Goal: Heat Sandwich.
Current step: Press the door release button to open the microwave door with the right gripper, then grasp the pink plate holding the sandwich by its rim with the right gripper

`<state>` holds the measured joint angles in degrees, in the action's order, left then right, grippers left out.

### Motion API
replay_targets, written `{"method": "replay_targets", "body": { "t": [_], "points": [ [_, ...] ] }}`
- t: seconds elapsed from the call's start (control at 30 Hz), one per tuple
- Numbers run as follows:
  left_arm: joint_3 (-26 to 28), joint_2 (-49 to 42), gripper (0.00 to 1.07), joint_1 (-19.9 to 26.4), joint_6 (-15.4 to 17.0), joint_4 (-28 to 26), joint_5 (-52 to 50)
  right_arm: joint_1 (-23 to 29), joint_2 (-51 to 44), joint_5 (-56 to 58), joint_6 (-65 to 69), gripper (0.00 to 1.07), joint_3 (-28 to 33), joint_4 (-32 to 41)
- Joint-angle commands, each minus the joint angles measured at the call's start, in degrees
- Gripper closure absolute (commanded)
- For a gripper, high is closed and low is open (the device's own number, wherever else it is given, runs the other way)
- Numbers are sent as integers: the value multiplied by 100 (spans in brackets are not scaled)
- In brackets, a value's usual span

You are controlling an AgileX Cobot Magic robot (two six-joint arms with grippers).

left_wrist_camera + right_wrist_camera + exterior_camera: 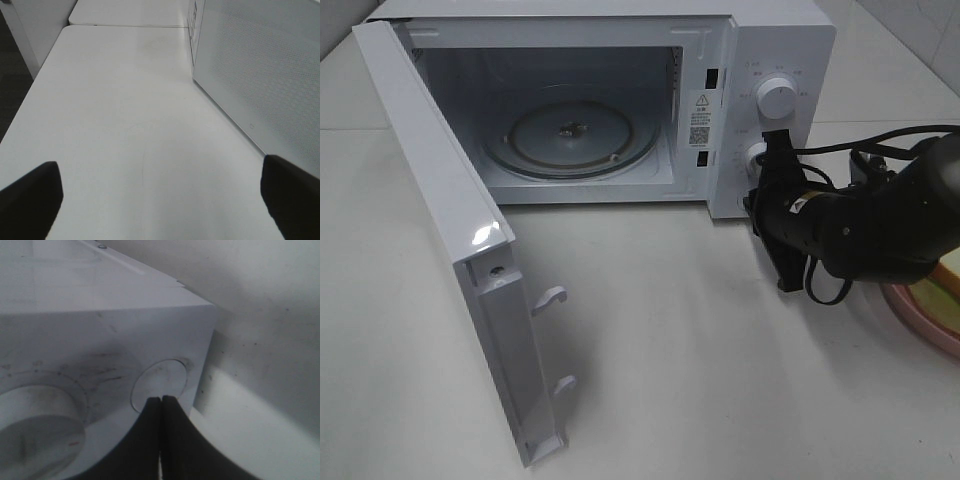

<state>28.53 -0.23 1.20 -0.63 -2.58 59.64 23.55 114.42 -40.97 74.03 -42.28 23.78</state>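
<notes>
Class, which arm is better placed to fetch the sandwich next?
Right: the white-bread sandwich on the round pink plate lies close behind the right gripper; the left gripper views neither.

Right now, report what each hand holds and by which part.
Nothing. Left hand open above the table; right hand shut empty, tips at the round button on the microwave.

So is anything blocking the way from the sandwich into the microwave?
The door is wide open and inside is only the turntable. The one thing between is the robot's own right arm, lying between the sandwich and the microwave, its shut right gripper at the lower button.
</notes>
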Motion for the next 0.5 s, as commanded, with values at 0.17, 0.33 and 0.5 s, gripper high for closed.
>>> {"method": "replay_targets", "body": {
  "t": [0.17, 0.33, 0.5],
  "points": [
    [-11, -160, 5, 17, -11, -17, -34, -17, -705, 745, -974, 107, 390, -120],
    [-11, -160, 5, 17, -11, -17, -34, -17, -1209, 1759, -1977, 105, 498, -115],
    [-11, -160, 5, 17, -11, -17, -34, -23, -1576, 2871, -3461, 103, 498, -109]
  ]
}}
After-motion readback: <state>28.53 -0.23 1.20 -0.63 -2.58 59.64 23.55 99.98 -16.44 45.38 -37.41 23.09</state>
